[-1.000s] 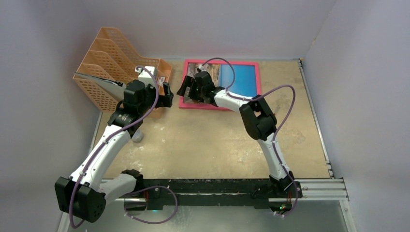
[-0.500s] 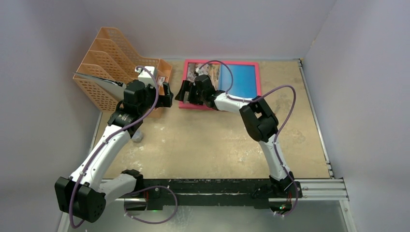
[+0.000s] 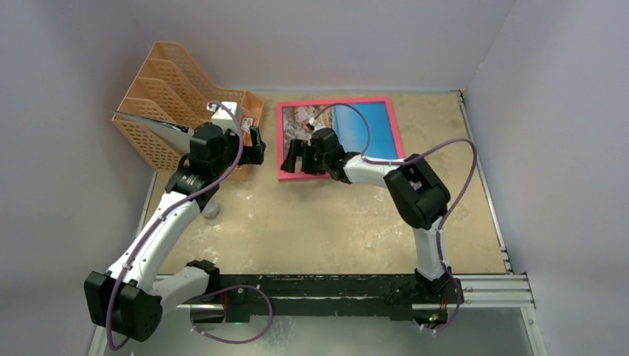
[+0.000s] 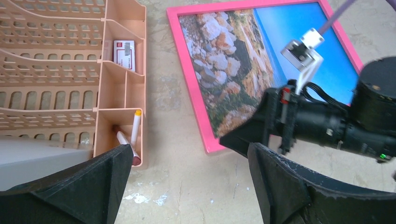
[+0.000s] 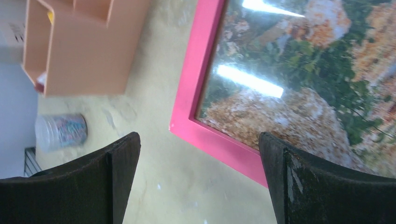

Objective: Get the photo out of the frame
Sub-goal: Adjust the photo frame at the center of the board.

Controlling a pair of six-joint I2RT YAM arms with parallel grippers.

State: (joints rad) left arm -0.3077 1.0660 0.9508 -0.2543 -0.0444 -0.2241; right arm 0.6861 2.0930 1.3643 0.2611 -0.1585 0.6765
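Thin pink-red rect. frame [image 3: 334, 101] lies flat, face up, on the mottled beige table [image 3: 334, 230], at the far edge near the middle, turned a little askew. The photo [image 3: 380, 126] sits inside it: glossy, w/ strip-light glare in the R wrist view, pale rocks and brown-green scrub on the left half, flat bright blue on the right. R gripper [image 3: 298, 159] is over the frame's near-left corner, black wedge-shaped jaws wide apart, nothing btwn them but that corner below; can't tell if they touch it. L gripper [image 3: 259, 145] is at the right end of the orange plastic mesh file rack [image 3: 159, 96] in the far-left corner, jaws also spread, empty. Rack's small end compartments hold pens [image 4: 135, 128]. A small clear round tub [image 5: 60, 130] stands on the table near the rack.
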